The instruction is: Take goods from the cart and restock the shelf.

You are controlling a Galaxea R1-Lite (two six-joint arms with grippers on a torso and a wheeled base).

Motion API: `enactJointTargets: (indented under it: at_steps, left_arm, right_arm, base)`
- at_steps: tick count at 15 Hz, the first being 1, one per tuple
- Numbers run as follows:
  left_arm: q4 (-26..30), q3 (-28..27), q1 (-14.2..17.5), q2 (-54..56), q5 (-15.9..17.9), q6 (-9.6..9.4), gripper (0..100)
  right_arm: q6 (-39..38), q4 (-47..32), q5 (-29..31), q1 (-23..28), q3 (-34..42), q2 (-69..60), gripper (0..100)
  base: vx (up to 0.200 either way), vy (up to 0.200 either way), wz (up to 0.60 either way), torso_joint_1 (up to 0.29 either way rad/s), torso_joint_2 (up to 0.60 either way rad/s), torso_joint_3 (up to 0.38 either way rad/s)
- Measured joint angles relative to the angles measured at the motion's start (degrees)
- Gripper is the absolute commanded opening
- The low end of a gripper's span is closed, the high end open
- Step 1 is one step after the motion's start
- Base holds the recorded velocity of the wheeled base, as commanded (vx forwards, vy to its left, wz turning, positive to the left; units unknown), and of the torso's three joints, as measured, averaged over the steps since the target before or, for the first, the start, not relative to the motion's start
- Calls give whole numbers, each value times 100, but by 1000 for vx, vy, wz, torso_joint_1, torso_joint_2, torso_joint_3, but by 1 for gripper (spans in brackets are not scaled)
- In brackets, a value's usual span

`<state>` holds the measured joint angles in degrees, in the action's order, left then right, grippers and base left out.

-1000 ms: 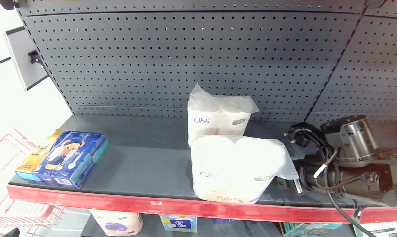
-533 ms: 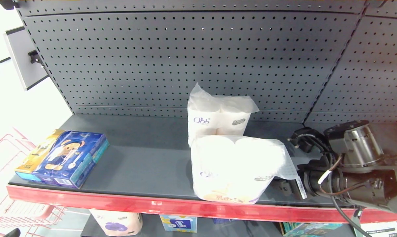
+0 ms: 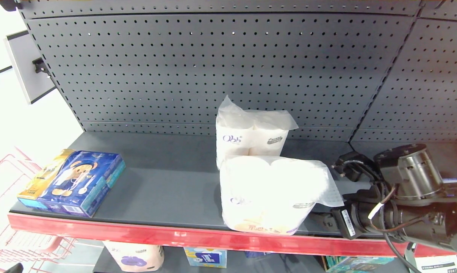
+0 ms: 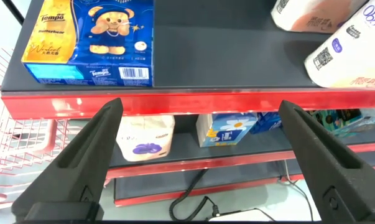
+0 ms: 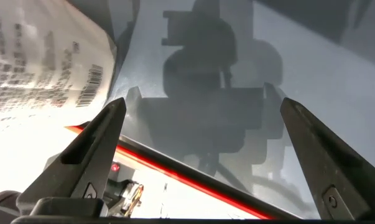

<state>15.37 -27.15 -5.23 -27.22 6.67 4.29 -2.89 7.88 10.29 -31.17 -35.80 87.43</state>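
Two white toilet-paper packs stand on the grey shelf (image 3: 164, 189): the front pack (image 3: 270, 193) near the red front edge, the rear pack (image 3: 251, 136) close to the pegboard. My right gripper (image 3: 324, 220) sits low on the shelf just right of the front pack. In the right wrist view the right gripper (image 5: 203, 106) is open with only bare shelf between its fingers, and the pack's wrapper (image 5: 38, 81) lies off to one side. My left gripper (image 4: 199, 104) hangs open in front of the shelf's red edge (image 4: 193, 99), holding nothing.
A blue tissue box pack (image 3: 77, 182) lies at the shelf's left front corner. A red wire cart (image 3: 8, 178) stands at the far left. The lower shelf holds a tissue pack (image 3: 135, 258) and a small blue box (image 3: 205, 258). Bare shelf lies between the box and the packs.
My right arm has barely moved and is still beside the front pack. The packs and the blue box have not moved.
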Motion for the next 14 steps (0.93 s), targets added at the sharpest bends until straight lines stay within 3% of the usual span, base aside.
enactJointTargets:
  at_steps: [14]
  left_arm:
    - [-10,-11,-4,-12,2,0,100]
  right_arm:
    - [2,13,0,-171,-60,162,100]
  base:
    - [0,0,0,0,0,0]
